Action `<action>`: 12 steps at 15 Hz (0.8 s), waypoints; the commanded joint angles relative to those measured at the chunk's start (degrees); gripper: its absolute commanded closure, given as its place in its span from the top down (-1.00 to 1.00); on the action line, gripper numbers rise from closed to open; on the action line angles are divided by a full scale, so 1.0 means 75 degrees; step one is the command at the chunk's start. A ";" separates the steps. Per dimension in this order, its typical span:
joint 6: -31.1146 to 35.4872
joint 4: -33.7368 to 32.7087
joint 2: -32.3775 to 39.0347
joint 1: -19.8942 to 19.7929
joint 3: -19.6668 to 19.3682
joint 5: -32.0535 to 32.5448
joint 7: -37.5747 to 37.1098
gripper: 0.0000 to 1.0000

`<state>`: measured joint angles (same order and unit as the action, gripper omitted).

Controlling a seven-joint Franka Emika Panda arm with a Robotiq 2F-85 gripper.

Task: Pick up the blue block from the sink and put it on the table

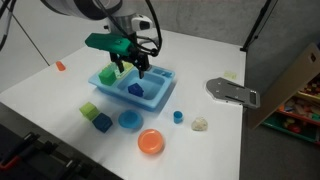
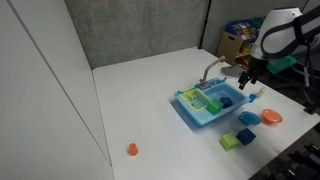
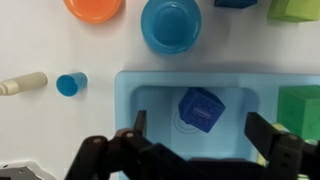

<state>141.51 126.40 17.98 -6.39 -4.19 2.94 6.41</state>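
Observation:
The blue block lies in one compartment of the light blue sink, tilted on the basin floor. It also shows in both exterior views, inside the sink. My gripper is open and hovers high above the block, not touching it. In both exterior views the gripper hangs over the sink. The sink stands on the white table.
A green block sits in the sink's other compartment. On the table by the sink are a blue bowl, an orange bowl, a tiny blue cylinder, a dark blue cube and a green cube. A grey metal piece lies further off.

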 commanded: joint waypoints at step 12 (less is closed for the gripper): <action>0.0755 -0.0358 0.1235 0.0068 -0.0066 0.0053 -0.0192 1.00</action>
<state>147.28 125.34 26.38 -6.47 -4.42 2.87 6.32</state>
